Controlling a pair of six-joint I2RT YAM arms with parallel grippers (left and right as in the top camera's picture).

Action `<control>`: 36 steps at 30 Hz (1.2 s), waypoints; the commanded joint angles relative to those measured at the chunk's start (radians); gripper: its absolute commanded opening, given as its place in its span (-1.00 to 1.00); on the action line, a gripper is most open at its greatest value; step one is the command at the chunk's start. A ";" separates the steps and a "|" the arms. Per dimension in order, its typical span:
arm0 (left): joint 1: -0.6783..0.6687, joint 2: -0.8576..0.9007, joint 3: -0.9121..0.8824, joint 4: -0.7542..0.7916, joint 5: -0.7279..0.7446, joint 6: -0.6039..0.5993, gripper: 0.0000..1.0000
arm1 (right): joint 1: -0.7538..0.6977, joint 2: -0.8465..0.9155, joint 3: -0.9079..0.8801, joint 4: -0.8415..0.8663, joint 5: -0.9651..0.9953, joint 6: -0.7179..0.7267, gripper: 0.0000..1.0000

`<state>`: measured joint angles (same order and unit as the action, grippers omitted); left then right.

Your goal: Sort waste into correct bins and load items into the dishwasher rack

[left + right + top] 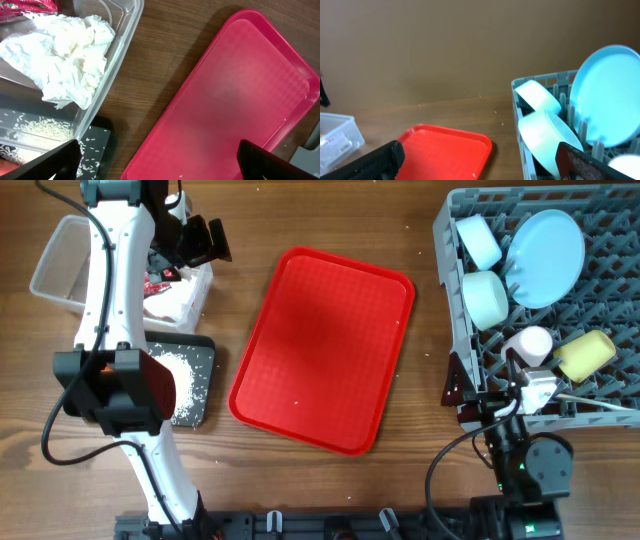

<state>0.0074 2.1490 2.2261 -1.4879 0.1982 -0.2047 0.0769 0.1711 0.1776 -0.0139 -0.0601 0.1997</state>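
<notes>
The left jaws are spread wide with nothing between them, above the right end of the clear tub (55, 265) at the far left. The right jaws are likewise fully parted and grip nothing, at the near-left corner of the dishwasher rack (445, 290).

The tub is thin, see-through plastic with rounded corners. It holds a crumpled white tissue (65, 50), soft and creased, and a shiny red wrapper (30, 5) whose print is too small to read. Just nearer lies the shallow black tray (200, 355), matte and rectangular, scattered with white rice grains (180, 380).

In the middle of the wood-grain surface (400, 480) lies the flat red serving tray (325, 345), smooth plastic with a raised rim.

The grey rack, a grid of pegs, stands on the right. In it a round pale blue plate (545, 255) stands on edge, with two pale blue bowls (480, 238) (487, 295) tilted on its left. Nearer lie the pale pink cup (530, 342), the yellow cup (585, 353) on its side, and the thin white spoon (600, 402).
</notes>
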 commanded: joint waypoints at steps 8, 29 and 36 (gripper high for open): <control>-0.004 0.011 -0.001 0.000 -0.006 -0.013 1.00 | -0.004 -0.166 -0.172 0.018 0.026 -0.014 0.99; -0.292 -0.409 -0.229 0.583 -0.127 0.270 1.00 | -0.004 -0.153 -0.172 0.018 0.026 -0.015 1.00; -0.159 -0.887 -1.012 1.073 -0.047 0.211 1.00 | -0.004 -0.153 -0.172 0.018 0.026 -0.014 0.99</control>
<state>-0.2218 1.4277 1.4513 -0.5186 0.0994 0.0181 0.0769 0.0208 0.0063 0.0021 -0.0475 0.1959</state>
